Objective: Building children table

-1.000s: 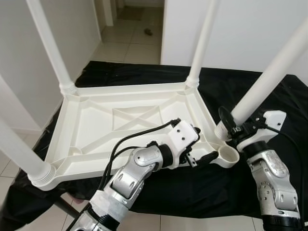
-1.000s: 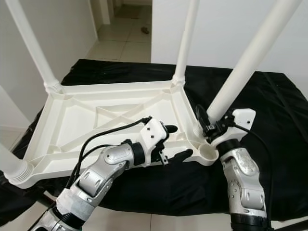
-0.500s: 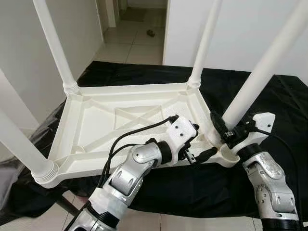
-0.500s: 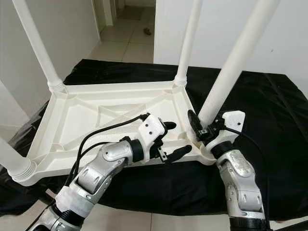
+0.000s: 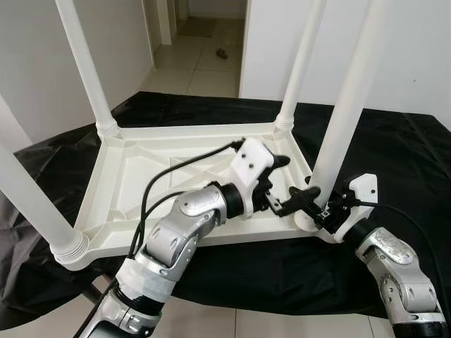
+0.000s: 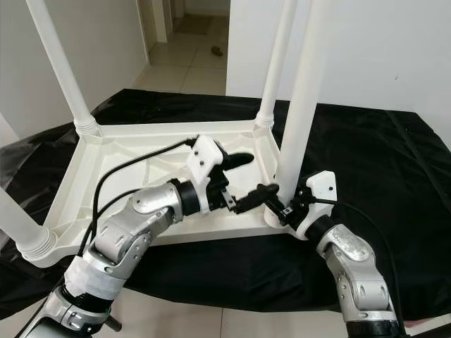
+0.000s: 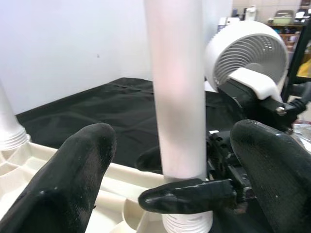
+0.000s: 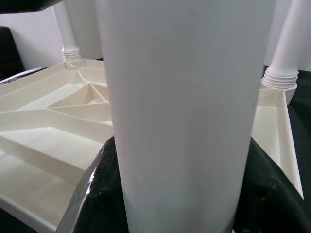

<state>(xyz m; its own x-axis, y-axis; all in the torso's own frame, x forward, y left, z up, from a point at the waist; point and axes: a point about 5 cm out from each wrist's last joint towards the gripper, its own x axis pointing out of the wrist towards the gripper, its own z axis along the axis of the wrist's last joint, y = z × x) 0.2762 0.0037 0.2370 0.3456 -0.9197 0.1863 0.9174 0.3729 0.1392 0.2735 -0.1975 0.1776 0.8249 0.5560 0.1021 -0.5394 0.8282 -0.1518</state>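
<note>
Left eye view: the white tabletop [image 5: 176, 183] lies upside down on a bench draped in black cloth [image 5: 394, 155], reaching from the bench's left edge to about its middle. Legs stand upright at its other corners, and the near-right leg [image 5: 345, 120] is held up off its corner socket. The right gripper [image 5: 325, 211] clasps that leg near its lower end, a black finger on either side of it. The left gripper [image 5: 292, 179] reaches across the tabletop's near-right corner with its fingers spread wide, the leg standing between their tips without touching them. Behind the bench are white walls and a tiled floor [image 5: 190, 63]. Left wrist view: a white fan [image 7: 248, 53] stands beyond the leg.
</note>
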